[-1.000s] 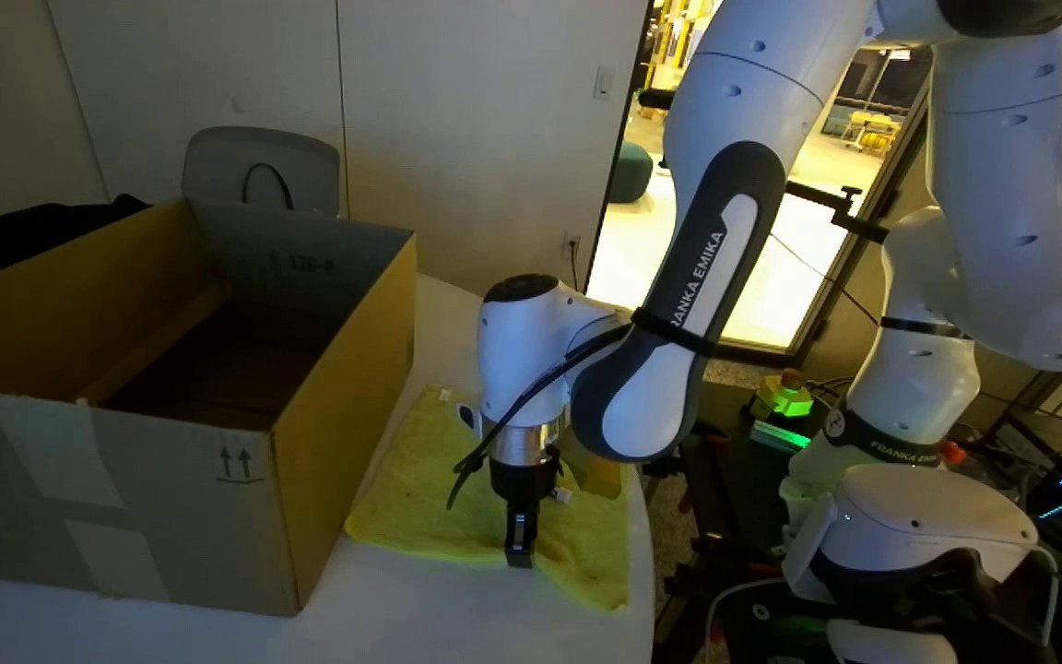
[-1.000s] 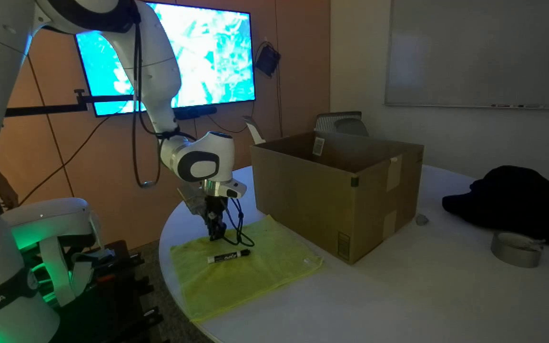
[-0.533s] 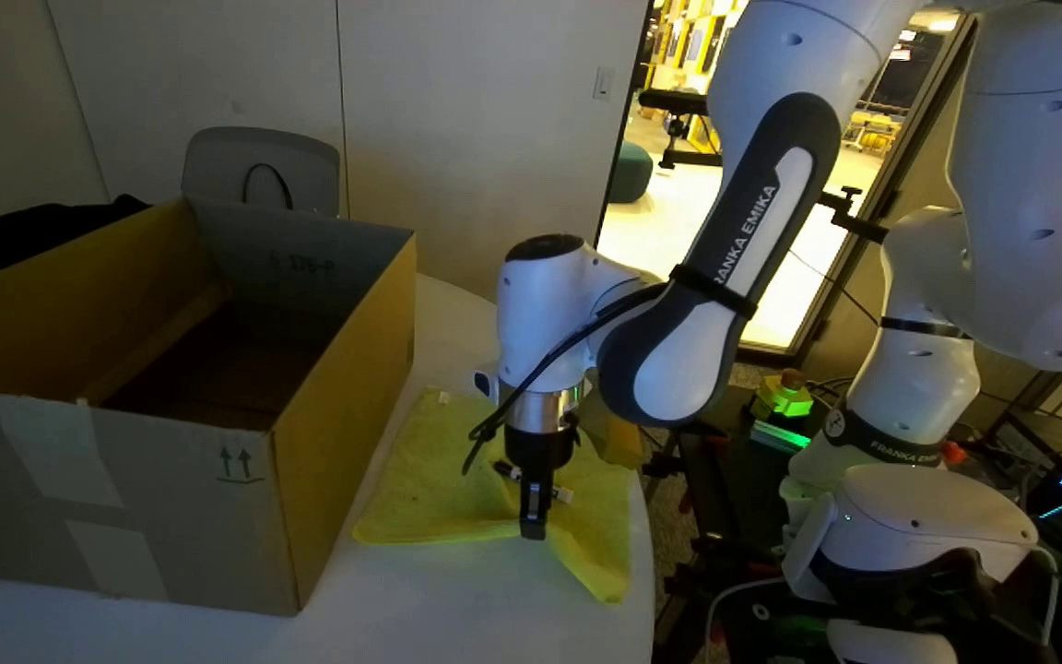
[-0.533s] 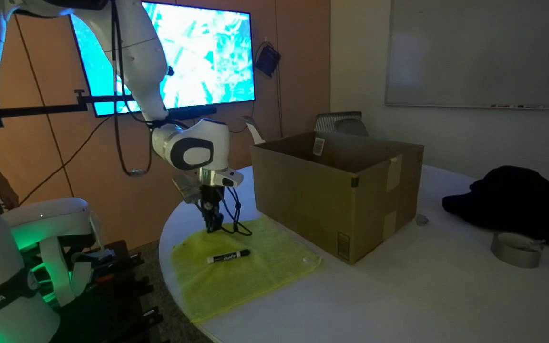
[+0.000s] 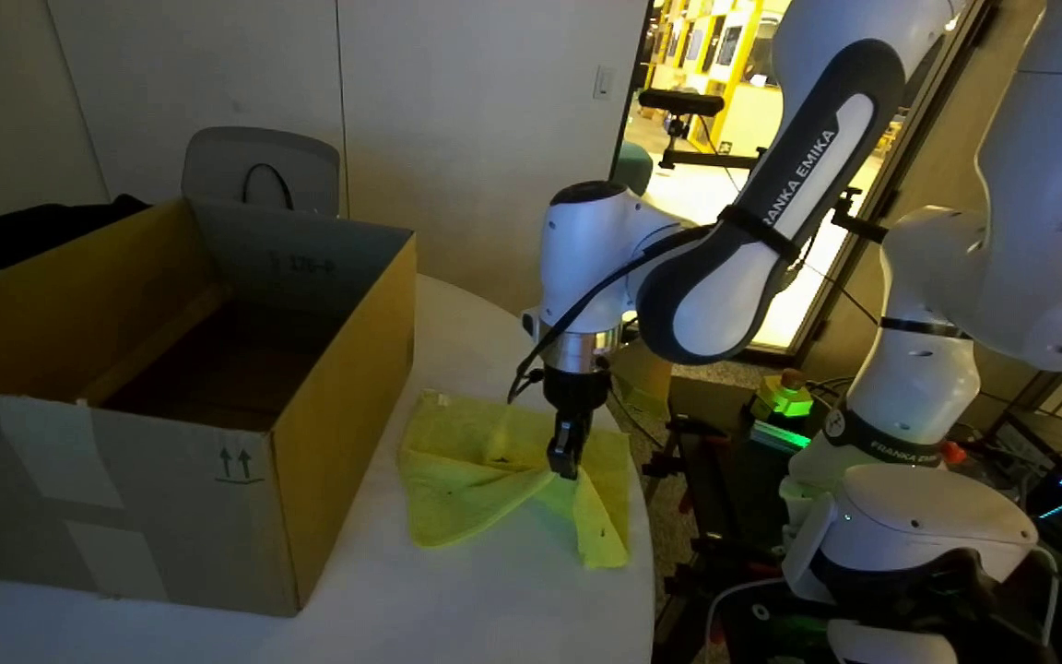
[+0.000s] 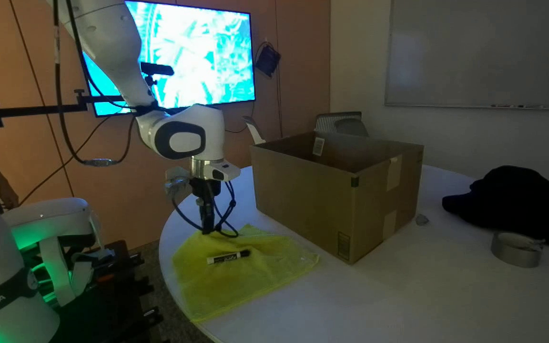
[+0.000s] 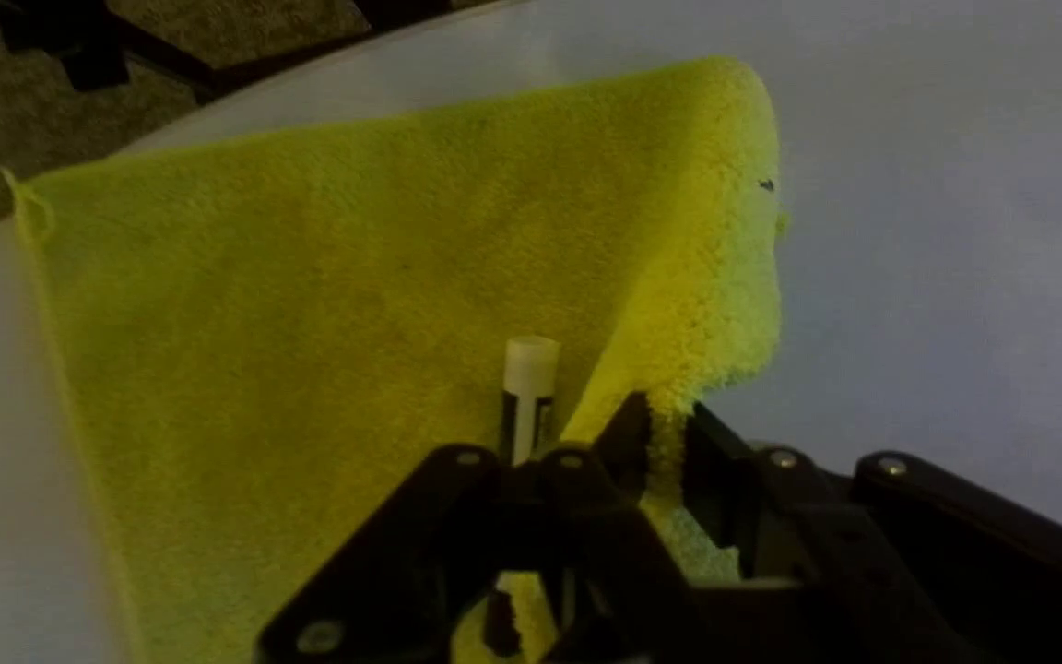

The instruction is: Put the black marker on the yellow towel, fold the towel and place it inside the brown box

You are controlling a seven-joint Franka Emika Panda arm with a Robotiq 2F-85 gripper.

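The yellow towel (image 5: 453,512) lies on the white table in front of the robot, also in view here (image 6: 255,286). My gripper (image 5: 564,461) is shut on one edge of it and holds that edge raised, with creases spreading from the grip. In the wrist view the towel cloth runs between the two fingertips (image 7: 666,424). The black marker (image 6: 228,257), with a white end, lies on the flat part of the towel. The marker's white end (image 7: 531,364) shows beside the jaws in the wrist view. The brown box (image 6: 303,190) stands open-topped beside the towel, also in view here (image 5: 337,433).
The round table's edge (image 7: 310,69) runs close to the towel on the robot's side. A grey tape roll (image 6: 516,248) and a black cloth (image 6: 508,205) lie beyond the box. A chair (image 5: 259,171) stands behind the table.
My gripper has risen and moved back over the towel, toward the robot, pulling the held edge along. The towel's near edge has lifted and creased. The marker and the box have stayed put.
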